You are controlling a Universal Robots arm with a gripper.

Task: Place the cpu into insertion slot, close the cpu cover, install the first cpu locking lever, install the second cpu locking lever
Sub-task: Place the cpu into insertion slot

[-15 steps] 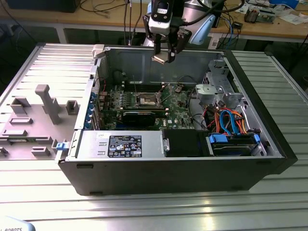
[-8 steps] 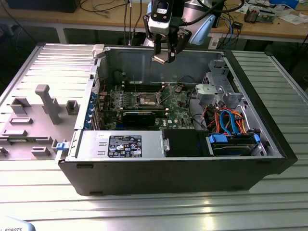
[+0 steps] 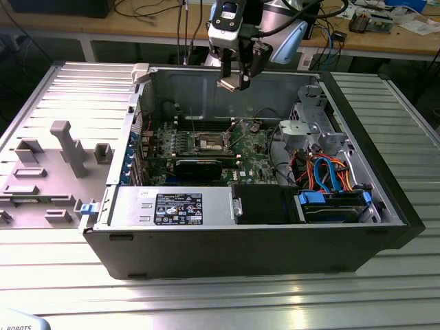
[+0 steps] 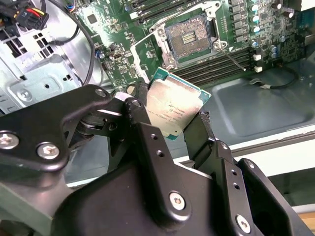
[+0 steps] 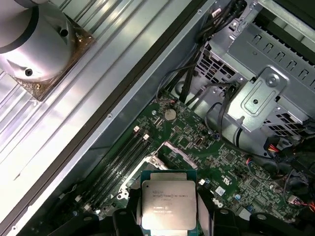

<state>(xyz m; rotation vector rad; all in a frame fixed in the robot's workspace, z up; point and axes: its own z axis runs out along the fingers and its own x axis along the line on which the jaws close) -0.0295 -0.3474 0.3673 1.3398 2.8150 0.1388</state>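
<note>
Nothing's ticked off yet as far as I can tell: the insertion slot (image 4: 189,35) on the motherboard (image 3: 258,148) is bare with its contacts showing. So seating the chip, closing the cover and doing both levers are all left. The gripper (image 3: 234,81) hangs above the open case (image 3: 240,240), and in the exterior view the slot is at roughly 7 o'clock from it. The fingers (image 4: 142,128) are closed to chip width on the cpu (image 4: 174,110), pinching two opposite edges, and its far end pokes past the tips.
</note>
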